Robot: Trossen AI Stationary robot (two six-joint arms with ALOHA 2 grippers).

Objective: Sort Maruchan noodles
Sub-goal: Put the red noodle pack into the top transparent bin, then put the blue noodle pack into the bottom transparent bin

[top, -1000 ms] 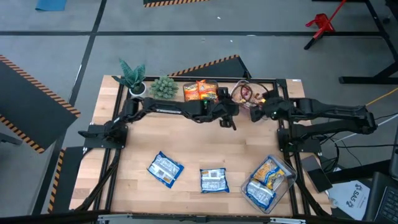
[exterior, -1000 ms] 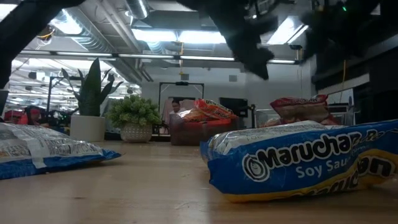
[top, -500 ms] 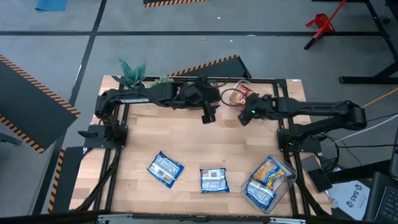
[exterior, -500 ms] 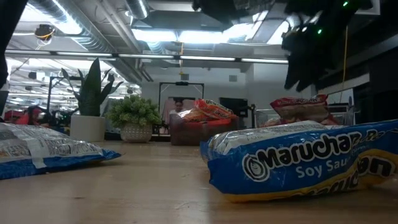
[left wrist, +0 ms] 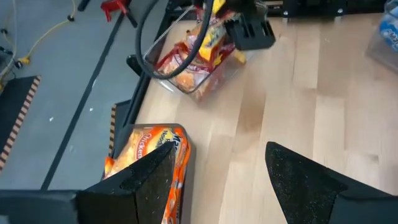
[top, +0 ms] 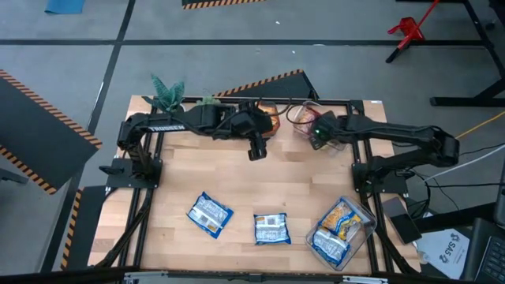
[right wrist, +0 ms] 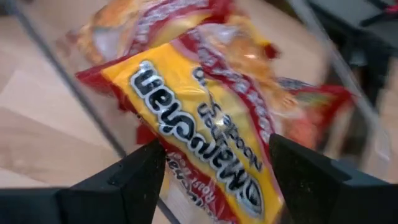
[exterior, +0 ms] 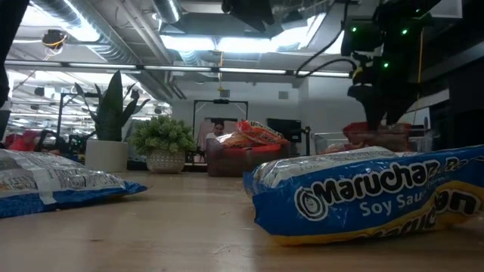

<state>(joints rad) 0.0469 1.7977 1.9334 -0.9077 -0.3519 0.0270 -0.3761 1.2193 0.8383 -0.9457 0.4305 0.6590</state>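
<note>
Right now the right claw (right wrist: 214,180), fingers spread and empty, hangs just over the red-brown packet (right wrist: 205,118) in the far clear bin (top: 304,118). It should drop squarely and pinch the packet's middle, clear of the wall. The left claw (left wrist: 217,180), also spread, hovers near the orange packet (left wrist: 146,155) at the tabletop's (top: 237,177) far edge.
</note>
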